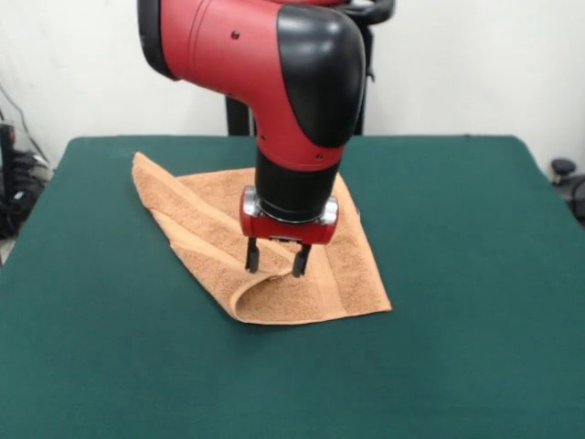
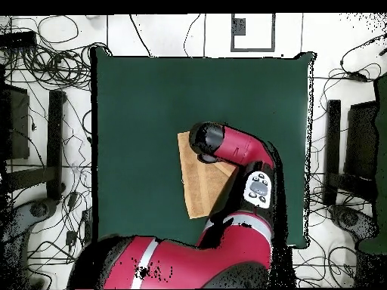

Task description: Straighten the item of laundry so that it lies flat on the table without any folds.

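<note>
The gripper [image 1: 274, 259] is right down over the towel [image 1: 206, 215] now, two dark fingers [image 1: 251, 257] set apart with a clear gap between them, tips just above or just touching the cloth; from the front view I can't say which. Nothing is clamped between them.

The towel sits on the green bench [image 1: 475, 347], a little toward nine o'clock of centre in the front view, and it is plainly not flat: it reads as an uneven four-sided shape, folded over on itself, with one long doubled edge running from the far corner at about ten o'clock down to a raised, rounded hump [image 1: 254, 294] at the near end (that hump is where the fold bulges up off the bench).

And that looks like why the arm hangs exactly here: the fingers are poised over the upper layer right beside the hump, the easiest spot to pinch one layer alone.

From overhead the arm covers much of it, but the towel [image 2: 198, 185] shows as a narrow tan wedge, well inside the bench edges, with plenty of bench to spread onto.

My read: the grasp is not yet made, and the unfolding is all still to do.
</note>
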### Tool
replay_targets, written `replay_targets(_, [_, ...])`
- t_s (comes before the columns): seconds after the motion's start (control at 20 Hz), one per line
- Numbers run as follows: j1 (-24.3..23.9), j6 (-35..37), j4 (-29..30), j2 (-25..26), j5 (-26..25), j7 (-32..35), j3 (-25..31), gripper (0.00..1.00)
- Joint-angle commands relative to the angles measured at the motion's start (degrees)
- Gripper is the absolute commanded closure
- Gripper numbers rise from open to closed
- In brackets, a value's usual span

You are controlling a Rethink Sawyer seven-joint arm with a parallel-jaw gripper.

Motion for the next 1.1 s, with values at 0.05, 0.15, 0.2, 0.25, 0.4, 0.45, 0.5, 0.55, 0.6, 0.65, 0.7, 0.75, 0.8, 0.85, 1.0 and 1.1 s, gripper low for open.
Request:
replay_targets(0.05, [2.4, -0.3, -1.9, 1.4, 3.3, 18.6, 1.1, 0.00])
replay_targets(0.15, [2.5, -0.5, -1.5, 1.4, 3.2, 18.7, 0.5, 0.00])
replay_targets(0.2, [2.6, -0.4, -1.4, 1.4, 3.1, 18.9, 0.0, 0.00])
replay_targets(0.25, [2.7, 0.0, -1.5, 1.4, 3.0, 18.9, -0.4, 0.00])
replay_targets(0.4, [2.5, -0.1, -1.8, 1.8, 2.6, 18.3, -0.7, 0.00])
replay_targets(0.45, [2.4, 0.1, -1.9, 1.9, 2.5, 18.0, -0.8, 0.00])
replay_targets(0.5, [2.3, 0.2, -1.8, 1.9, 2.4, 17.7, -0.9, 0.00])
replay_targets(0.55, [2.2, 0.3, -1.6, 1.8, 2.3, 17.4, -1.0, 0.00])
replay_targets(0.6, [2.2, 0.4, -1.5, 1.7, 2.2, 17.2, -1.1, 0.00])
replay_targets(0.65, [2.1, 0.5, -1.4, 1.6, 2.2, 17.0, -1.3, 0.00])
replay_targets(0.7, [2.2, 0.5, -1.3, 1.5, 2.1, 17.0, -1.4, 0.00])
replay_targets(0.75, [2.1, 0.5, -1.0, 1.4, 2.0, 16.8, -1.5, 0.00])
replay_targets(0.8, [2.1, 0.3, -0.8, 1.4, 2.0, 16.8, -1.6, 0.00])
replay_targets(0.85, [2.1, 0.2, -0.6, 1.3, 1.9, 16.7, -1.7, 0.00])
replay_targets(1.0, [2.3, 0.0, 0.1, 1.1, 1.8, 16.6, -2.2, 0.00])
replay_targets(1.1, [2.3, -0.3, 0.4, 0.9, 2.0, 16.8, -2.2, 0.00])
